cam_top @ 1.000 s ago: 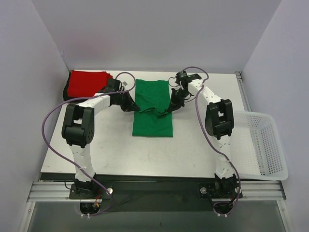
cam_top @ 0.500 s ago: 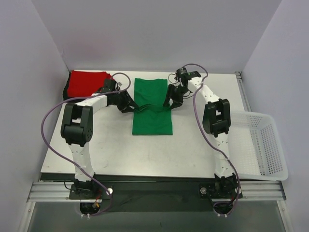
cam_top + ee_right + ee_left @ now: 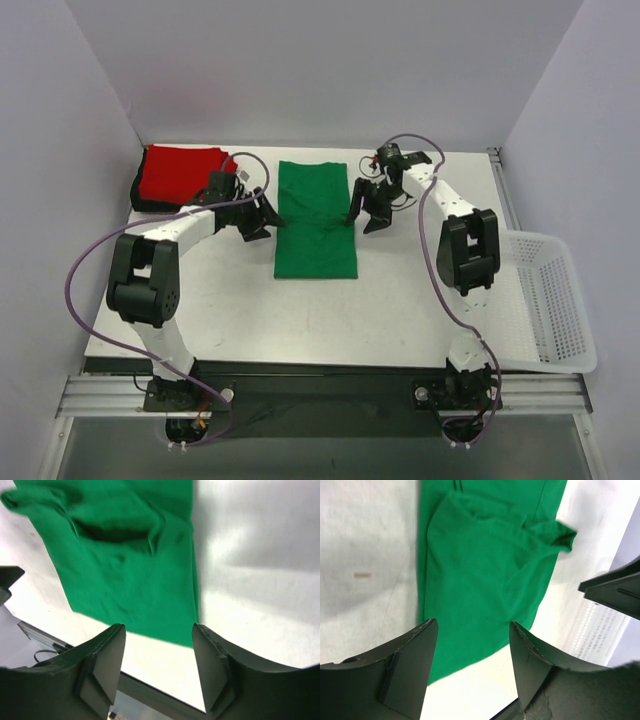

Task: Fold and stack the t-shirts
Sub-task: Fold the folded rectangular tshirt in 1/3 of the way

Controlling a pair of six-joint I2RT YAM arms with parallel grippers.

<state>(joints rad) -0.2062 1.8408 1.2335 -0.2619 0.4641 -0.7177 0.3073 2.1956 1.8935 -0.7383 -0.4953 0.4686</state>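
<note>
A bright green t-shirt [image 3: 316, 222] lies on the table as a long folded strip, with a rumpled fold across its middle. My left gripper [image 3: 266, 218] hovers just off its left edge and my right gripper [image 3: 364, 220] just off its right edge. Both are open and hold nothing. In the left wrist view, the green t-shirt [image 3: 485, 570] lies beyond the open left gripper [image 3: 472, 630]. The right wrist view shows the green t-shirt [image 3: 125, 555] past the open right gripper [image 3: 157, 635]. A folded red t-shirt [image 3: 180, 172] sits on a black one [image 3: 137, 192] at the back left corner.
A white mesh basket [image 3: 540, 300] stands off the table's right side. Walls close in on the table at the back and on both sides. Purple cables loop from both arms over the table.
Both grippers have opened and let go of the green t-shirt's middle. They have risen a little at either side, and the shirt has settled flat.
</note>
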